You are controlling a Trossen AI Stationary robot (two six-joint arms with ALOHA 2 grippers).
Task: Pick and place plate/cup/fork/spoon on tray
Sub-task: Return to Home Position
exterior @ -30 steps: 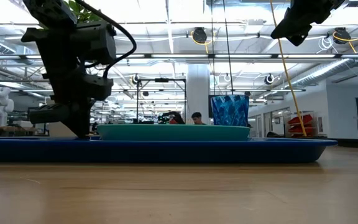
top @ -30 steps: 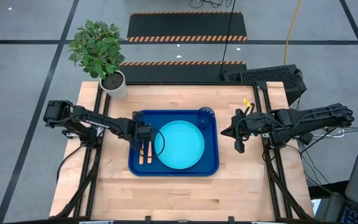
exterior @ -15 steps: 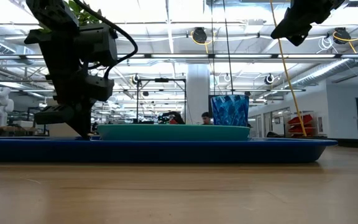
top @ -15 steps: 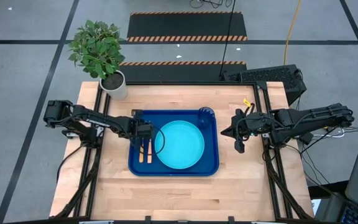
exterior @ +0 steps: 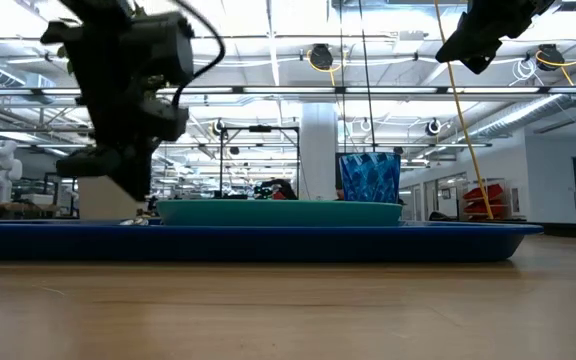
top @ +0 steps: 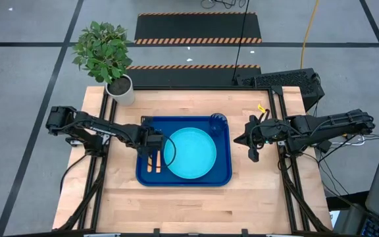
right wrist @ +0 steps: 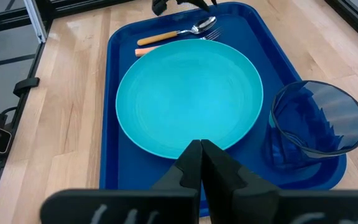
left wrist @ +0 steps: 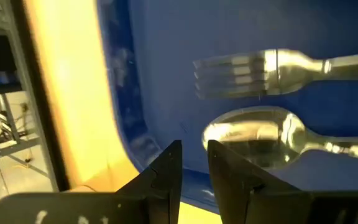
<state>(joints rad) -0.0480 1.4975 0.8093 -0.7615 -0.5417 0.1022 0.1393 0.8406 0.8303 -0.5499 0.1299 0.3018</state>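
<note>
The dark blue tray (top: 224,176) lies in the middle of the table. On it rest the turquoise plate (top: 191,153), the upright blue cup (top: 219,120) in its far right corner, and the spoon (left wrist: 260,134) and fork (left wrist: 260,71) side by side left of the plate, orange handles toward the near edge. My left gripper (left wrist: 194,155) hovers just above the bowl of the spoon (top: 149,163) and the tines of the fork (top: 157,163). It is open a narrow gap and holds nothing. My right gripper (right wrist: 198,148) hangs shut to the right of the tray, high above the table (exterior: 473,45).
A potted plant (top: 105,52) in a white pot stands at the table's far left corner. Bare wood (top: 189,205) stretches between the tray and the table's near edge. Metal frame rails run along both sides of the table.
My left gripper has risen a little from the tray's left part, away from the spoon and fork, which stay lying where they were.
</note>
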